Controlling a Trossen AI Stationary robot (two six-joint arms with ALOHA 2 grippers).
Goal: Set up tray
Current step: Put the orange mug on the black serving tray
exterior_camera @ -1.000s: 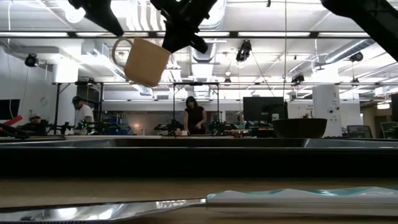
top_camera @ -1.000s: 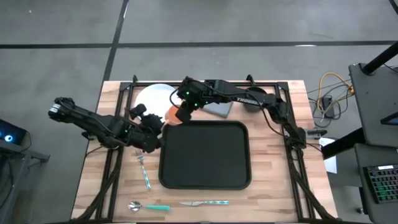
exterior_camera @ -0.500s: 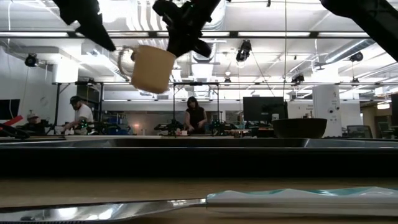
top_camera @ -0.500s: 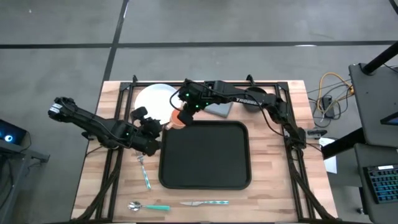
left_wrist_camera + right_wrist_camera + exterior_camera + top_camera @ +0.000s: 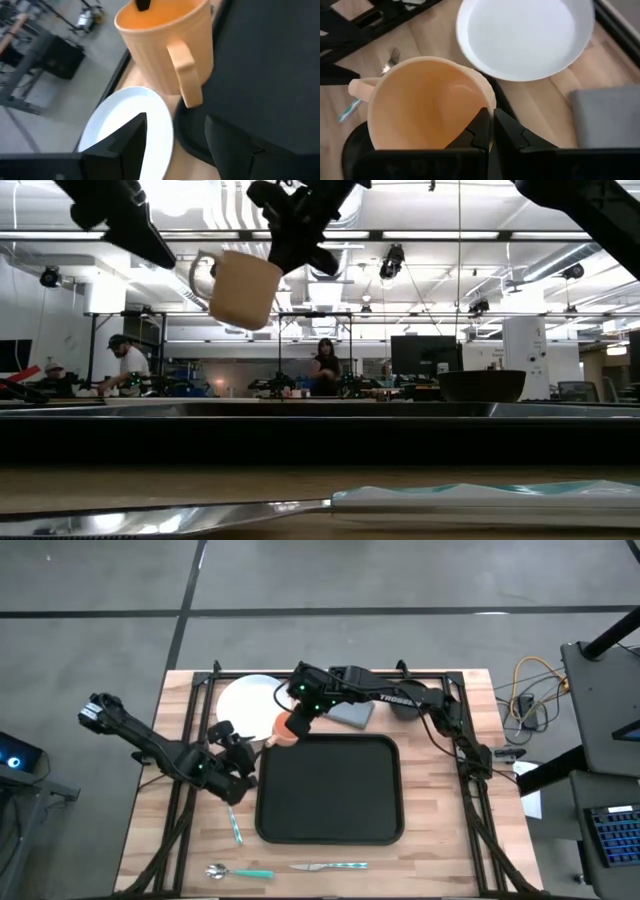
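A peach mug (image 5: 285,728) hangs in the air above the far left corner of the black tray (image 5: 330,790), with my right gripper (image 5: 296,716) shut on it. The low view shows the mug (image 5: 240,288) tilted, its handle (image 5: 200,270) toward my left gripper (image 5: 120,220). My left gripper (image 5: 175,145) is open a short way off from the mug's handle (image 5: 187,75), touching nothing. A white plate (image 5: 250,700) lies on the table at the far left, beside the tray. My right gripper pinches the mug's rim wall (image 5: 489,107), one finger inside the cup and one outside. The fingers come from above, slanting down. The mug is lifted clear of the table and tray, tilted, with its mouth up and the handle (image 5: 357,87) on the side away from the fingers.
A grey folded napkin (image 5: 352,712) lies behind the tray. A fork (image 5: 232,815) lies left of the tray; a spoon (image 5: 238,872) and a knife (image 5: 328,866) lie near the front edge. A dark bowl (image 5: 480,385) sits at the far right. People stand in the room behind.
My left gripper has drawn back from the mug toward the table's left and near edges. The mug stays aloft in my right gripper at about the same place, and has turned a little about the grip, its handle again showing on the left in the low view.
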